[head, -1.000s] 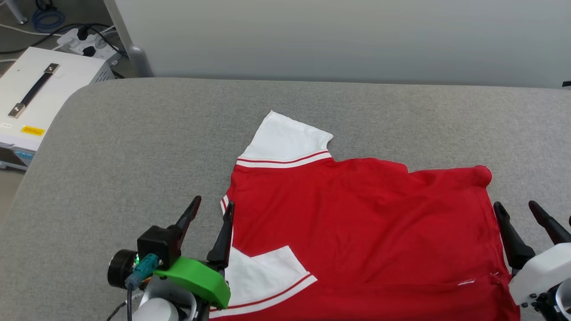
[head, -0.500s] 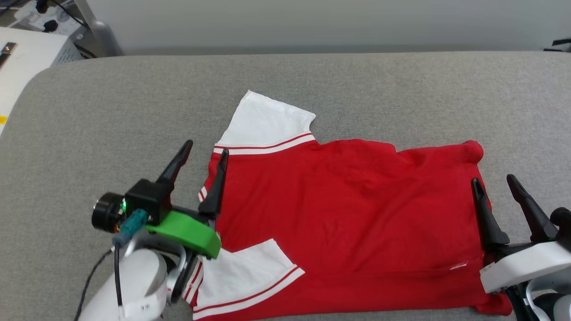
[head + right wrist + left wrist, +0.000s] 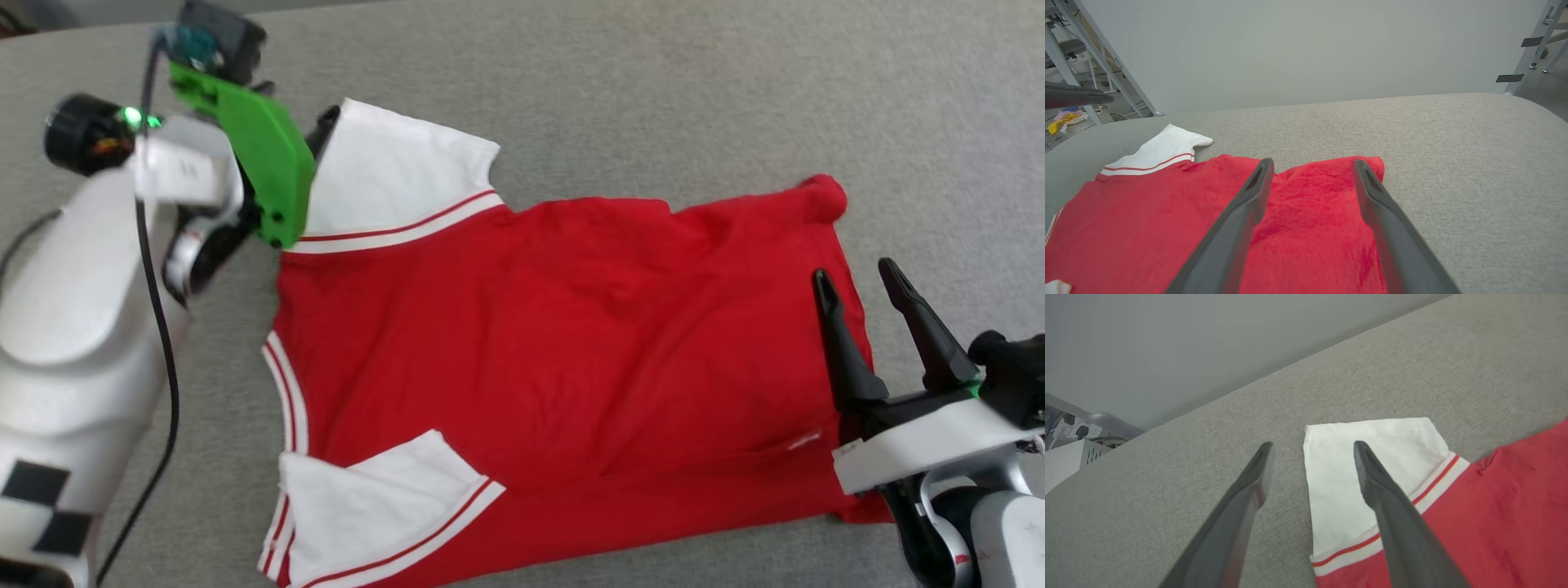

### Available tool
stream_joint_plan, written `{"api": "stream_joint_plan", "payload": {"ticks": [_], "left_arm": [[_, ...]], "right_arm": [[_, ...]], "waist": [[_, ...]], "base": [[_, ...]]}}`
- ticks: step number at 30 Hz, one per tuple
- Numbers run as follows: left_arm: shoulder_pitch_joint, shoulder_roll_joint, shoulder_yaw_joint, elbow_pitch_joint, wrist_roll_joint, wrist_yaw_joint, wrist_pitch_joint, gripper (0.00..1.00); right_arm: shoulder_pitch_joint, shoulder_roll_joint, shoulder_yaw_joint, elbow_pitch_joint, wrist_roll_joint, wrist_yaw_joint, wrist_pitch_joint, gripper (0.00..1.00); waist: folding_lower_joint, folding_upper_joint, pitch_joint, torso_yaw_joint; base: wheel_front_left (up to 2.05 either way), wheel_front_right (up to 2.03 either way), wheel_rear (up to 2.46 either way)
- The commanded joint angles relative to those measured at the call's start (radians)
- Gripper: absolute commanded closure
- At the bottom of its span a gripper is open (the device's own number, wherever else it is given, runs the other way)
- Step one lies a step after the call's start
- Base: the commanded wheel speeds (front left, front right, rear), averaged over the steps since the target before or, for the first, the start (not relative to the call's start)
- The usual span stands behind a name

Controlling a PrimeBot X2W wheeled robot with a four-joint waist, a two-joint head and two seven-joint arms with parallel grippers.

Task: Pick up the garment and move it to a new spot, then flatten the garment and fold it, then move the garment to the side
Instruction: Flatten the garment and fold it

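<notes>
Garment point(image 3: 571, 327) lies flat on the grey padded surface point(image 3: 653, 98), plain red side up. Its long axis runs left-right across the head view, with the neck end to the robot's left and the hem to its right. It sits well short of the surface's far edge.

The far white sleeve point(image 3: 392, 171) points toward the far edge. The near white sleeve point(image 3: 367, 498) is folded in over the red body.

Left gripper point(image 3: 1312, 447) is at the far sleeve with its fingers spread wide. One finger is over the white cloth and the other over bare grey surface; nothing is pinched.

Right gripper point(image 3: 853, 273) is at the hem end, fingers also spread and holding nothing. The far hem corner point(image 3: 1372, 165) sits just past the fingertips in the right wrist view. Neither gripper touches the cloth.
</notes>
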Motion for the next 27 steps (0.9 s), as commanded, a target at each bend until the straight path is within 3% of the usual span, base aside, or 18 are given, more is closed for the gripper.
{"api": "stream_joint_plan", "payload": {"ticks": [1, 3, 9, 21, 22, 23, 27], "left_arm": [[-0.054, 0.008, -0.003, 0.028, -0.022, -0.007, 0.051, 0.0], [-0.142, 0.021, -0.016, 0.094, -0.039, -0.013, 0.16, 0.0], [-0.236, 0.004, -0.003, 0.234, -0.087, 0.012, 0.3, 0.0], [-0.241, 0.016, -0.014, 0.393, -0.086, 0.038, 0.333, 0.0], [-0.235, 0.013, -0.015, 0.401, -0.093, 0.035, 0.343, 0.45], [-0.227, 0.006, -0.014, 0.409, -0.108, 0.029, 0.36, 1.0], [-0.209, -0.018, -0.004, 0.413, -0.145, 0.021, 0.361, 1.0]], "right_arm": [[-0.022, 0.001, 0.01, 0.0, 0.005, -0.001, -0.011, 0.0], [-0.041, 0.002, 0.032, 0.005, 0.011, -0.001, -0.025, 0.0], [-0.064, 0.008, 0.061, 0.021, 0.03, -0.001, -0.049, 0.0], [-0.078, -0.007, 0.084, 0.064, 0.04, -0.001, -0.073, 0.0], [-0.078, -0.008, 0.084, 0.065, 0.04, -0.001, -0.072, 0.0], [-0.079, -0.009, 0.083, 0.065, 0.039, -0.001, -0.071, 0.0], [-0.079, -0.017, 0.078, 0.063, 0.036, -0.001, -0.064, 0.0]], "waist": [[-0.0002, 0.0, 0.089, -0.087], [-0.0002, 0.0, 0.122, -0.117], [-0.0002, 0.0, 0.165, -0.157], [-0.0002, 0.0, 0.181, -0.176], [-0.0002, 0.0, 0.179, -0.174], [-0.0002, 0.0, 0.177, -0.17], [-0.0002, 0.0, 0.163, -0.151]], "base": [[0.0, 0.0, 0.0], [0.0, 0.0, 0.0], [0.0, 0.0, 0.0], [0.0, 0.0, 0.0], [0.0, 0.0, 0.0], [0.0, 0.0, 0.0], [0.0, 0.0, 0.0]]}}
